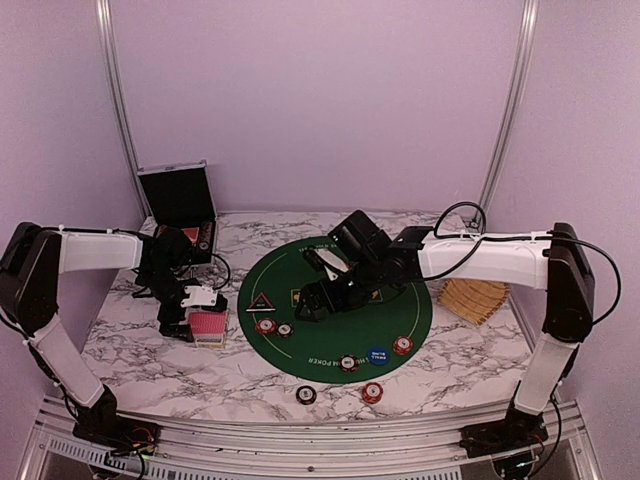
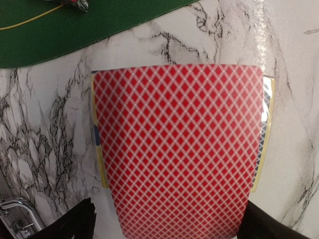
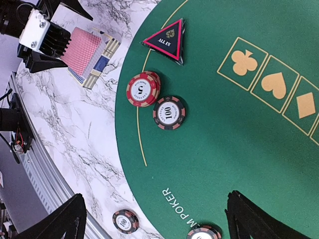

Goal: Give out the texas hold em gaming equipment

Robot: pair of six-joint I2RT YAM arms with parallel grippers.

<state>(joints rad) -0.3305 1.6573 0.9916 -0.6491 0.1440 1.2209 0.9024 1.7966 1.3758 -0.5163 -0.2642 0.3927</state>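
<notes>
Fingers stand apart on both arms. From above, the left gripper (image 1: 192, 315) hangs at the deck of playing cards (image 1: 209, 328) on the marble (image 1: 150, 360), left of centre. The right gripper (image 1: 318, 300) hovers over the middle of the green mat (image 1: 400, 310), holding nothing. Several chips (image 1: 266, 325) lie in small groups along the mat's lower rim with the blue button (image 1: 377, 355). Two more sit off it on the marble at lower centre — the triangular marker (image 1: 260, 303) is at the mat's left edge.

Left wrist view: dark fingertips (image 2: 70, 226) flank the deck's near end at the bottom corners; whether they touch it I cannot tell.

Right wrist view: fingertips (image 3: 60, 224) are spread wide across the mat's edge, with the marker and two chip spots in the upper middle.

My judgement — chips and markers are partly out. No card shows on the mat, so the dealing looks not yet begun.
</notes>
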